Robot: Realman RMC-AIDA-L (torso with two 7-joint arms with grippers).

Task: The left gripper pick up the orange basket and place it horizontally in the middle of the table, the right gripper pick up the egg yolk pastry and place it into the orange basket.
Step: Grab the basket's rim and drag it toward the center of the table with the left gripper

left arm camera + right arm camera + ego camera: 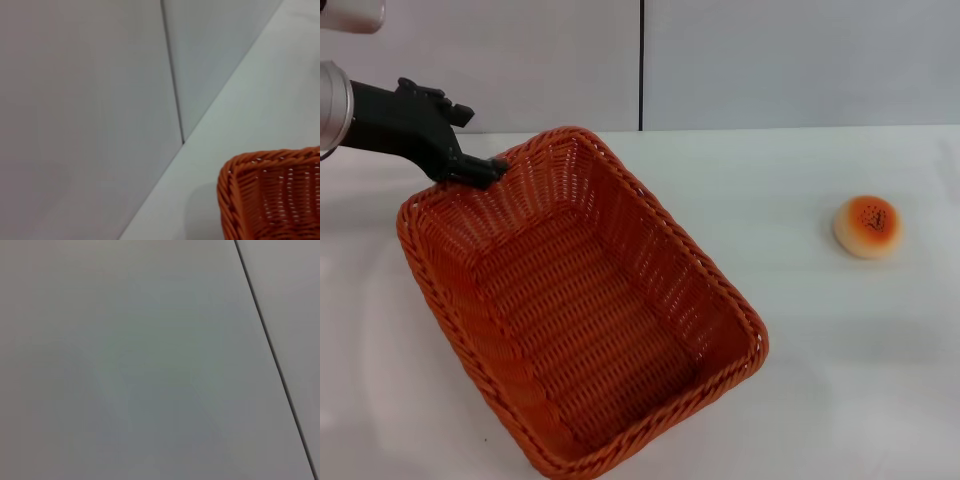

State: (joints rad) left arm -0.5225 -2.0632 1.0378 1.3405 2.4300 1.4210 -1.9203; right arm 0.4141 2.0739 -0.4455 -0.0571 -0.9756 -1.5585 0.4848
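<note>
Close to the braided rim of the orange basket (582, 310) at its far left corner, the left end effector (485, 170) reaches in from the left edge of the head view, its black fingers open. The basket sits on the white bench (820, 350), turned at a slant so that its long sides run from that corner toward the near right, its woven floor bare. In the left wrist view only one rounded corner of the basket (270, 195) shows, with the bench (250, 100) running away from it to the foot of a pale panelled wall (90, 100) split by a dark vertical seam. The egg yolk pastry (867, 226) lies well apart from the basket, off to its right, resting on the bench with its glazed, speckled top upward. The right end effector appears in none of the views; the right wrist view shows only pale wall panels crossed by a dark seam.
</note>
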